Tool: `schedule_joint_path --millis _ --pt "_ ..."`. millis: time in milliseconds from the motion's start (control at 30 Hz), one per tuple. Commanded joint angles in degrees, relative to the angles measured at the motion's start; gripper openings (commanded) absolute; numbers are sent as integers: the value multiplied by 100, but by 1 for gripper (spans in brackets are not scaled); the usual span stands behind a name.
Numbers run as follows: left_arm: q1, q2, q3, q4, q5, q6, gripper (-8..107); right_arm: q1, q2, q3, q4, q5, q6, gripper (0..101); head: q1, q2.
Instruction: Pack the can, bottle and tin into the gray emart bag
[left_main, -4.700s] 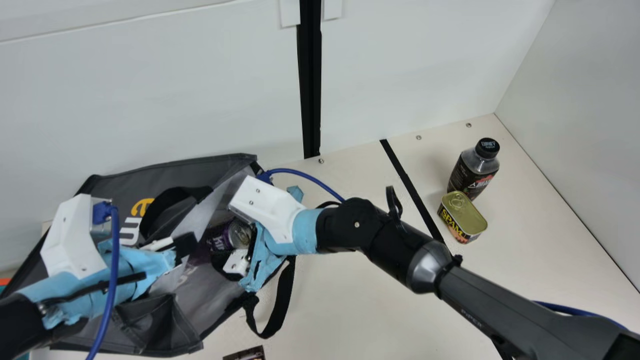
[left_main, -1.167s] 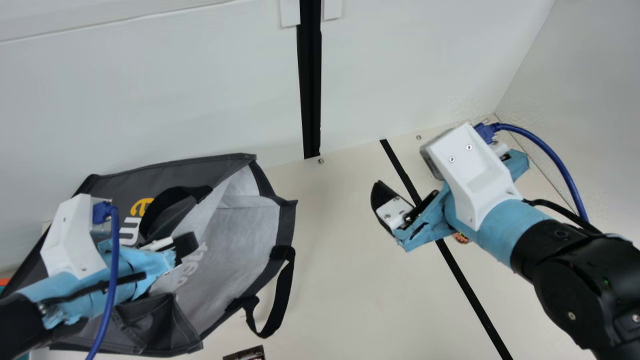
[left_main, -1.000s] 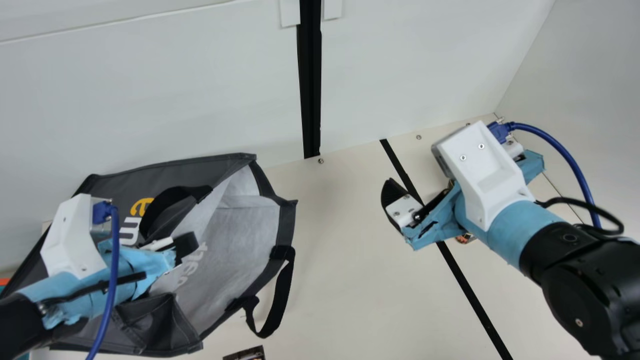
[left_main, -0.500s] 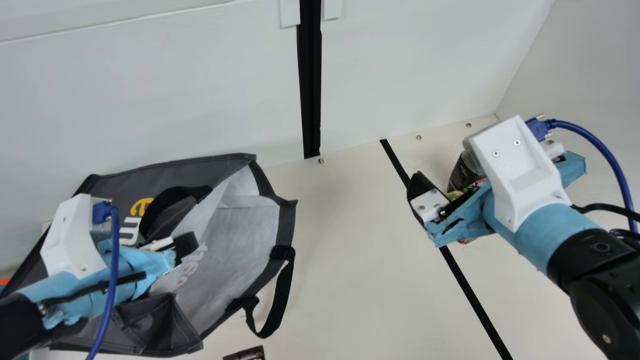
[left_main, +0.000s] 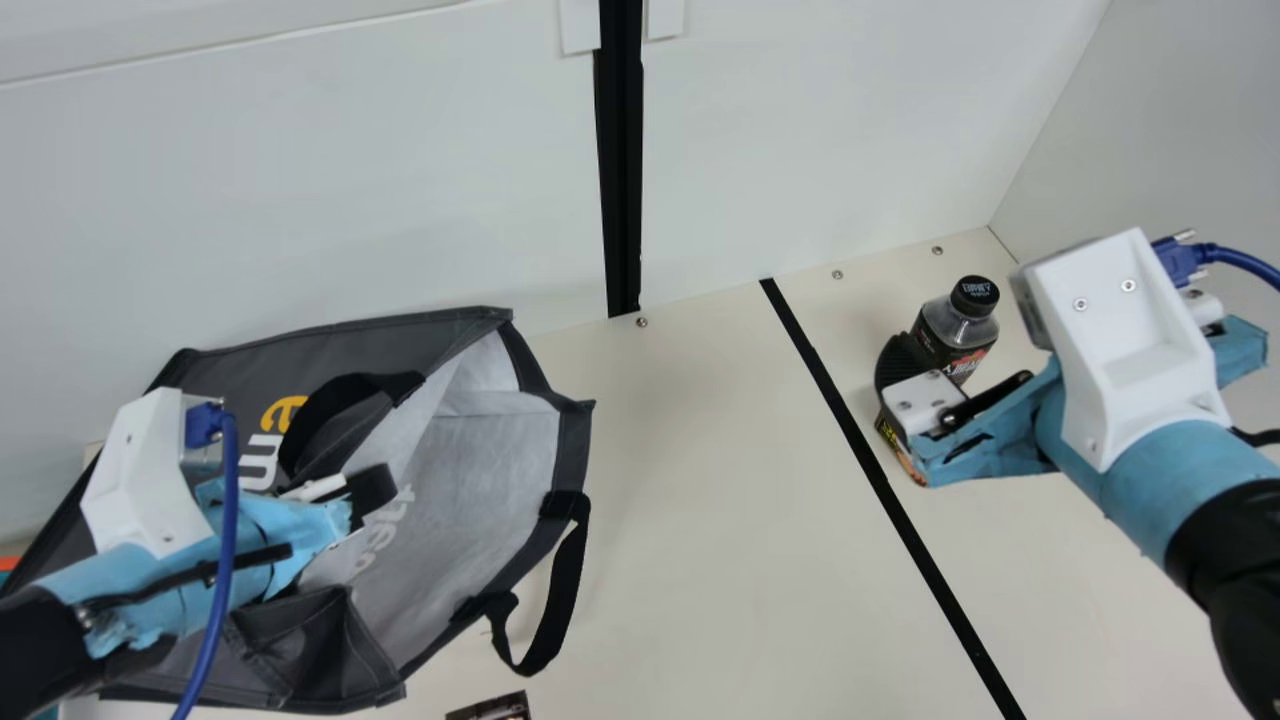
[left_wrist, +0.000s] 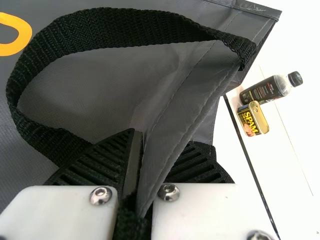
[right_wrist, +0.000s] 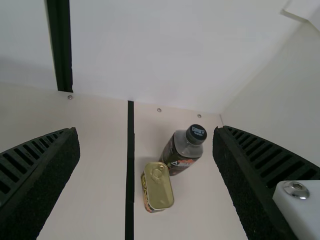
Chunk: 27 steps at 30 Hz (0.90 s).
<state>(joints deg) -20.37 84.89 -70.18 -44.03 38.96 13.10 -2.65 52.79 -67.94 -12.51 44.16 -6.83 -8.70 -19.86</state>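
Main view: left end effector (left_main: 376, 487) tight on gray bag (left_main: 485, 470), right end effector (left_main: 918, 398) wide apart

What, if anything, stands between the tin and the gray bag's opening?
Nothing visible stands between the tin and the gray bag. A flat black strip crosses the table there; a handle loops from the bag's rim, which might catch a low approach.

Right gripper (left_main: 925, 398) near tin (left_main: 892, 438) and bottle (left_main: 960, 328)

Tin is partly hidden beneath the right gripper; bottle stands upright just beyond its black finger (left_main: 893, 362). Left gripper (left_main: 373, 489) sits at the open mouth of the gray emart bag (left_main: 330, 345), which spreads past it on both sides.
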Motion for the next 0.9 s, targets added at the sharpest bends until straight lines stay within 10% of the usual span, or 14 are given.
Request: schedule_joint_path --millis 0,867 --pt "0 0 0 0 0 0 10 -108 -16 -24 -7 87 60 91 -130 -14" --pt "0 0 0 0 0 0 10 -155 114 -1206 -643 2221 1069 91 -130 -14"
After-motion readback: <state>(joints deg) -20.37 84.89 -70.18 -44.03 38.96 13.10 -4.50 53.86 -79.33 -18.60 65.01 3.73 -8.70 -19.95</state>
